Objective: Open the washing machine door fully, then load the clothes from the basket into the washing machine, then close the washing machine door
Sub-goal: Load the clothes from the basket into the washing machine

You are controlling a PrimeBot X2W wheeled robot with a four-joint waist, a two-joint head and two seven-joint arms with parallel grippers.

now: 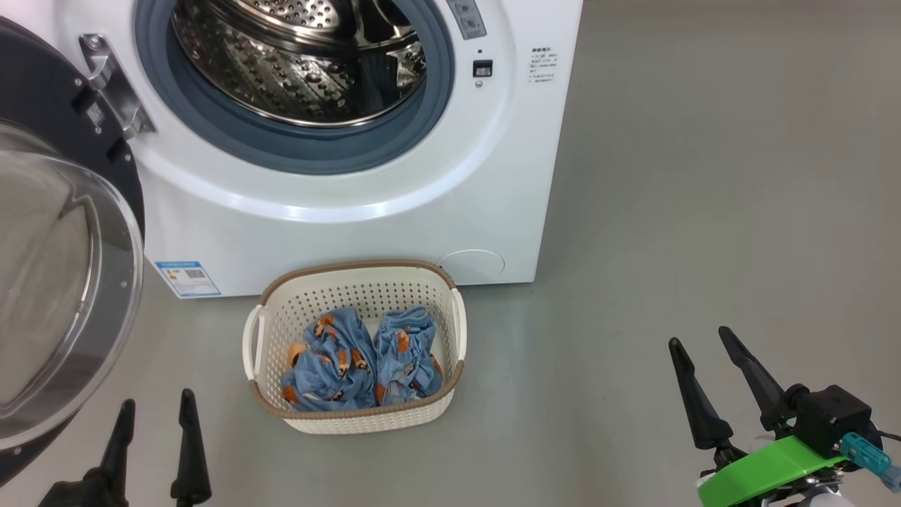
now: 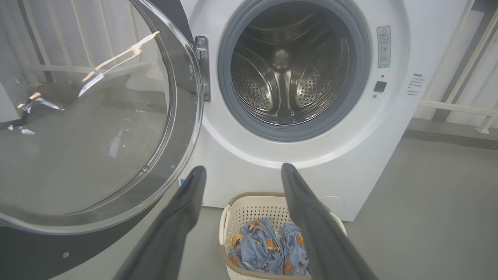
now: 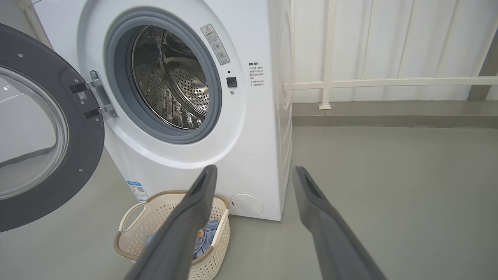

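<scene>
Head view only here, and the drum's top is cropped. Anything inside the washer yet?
Observer: No. The left wrist view shows the whole drum to its back: bare steel, no laundry.
Operator: What's to the right of the washer?
Observer: The right wrist view shows a low ledge with a white railing above it.
Operator: Is the left pincer lined up on the basket?
Observer: Roughly. In its own view it is open and aimed at the washer's front, with the basket lower down and the clothes showing in the gap.
</scene>
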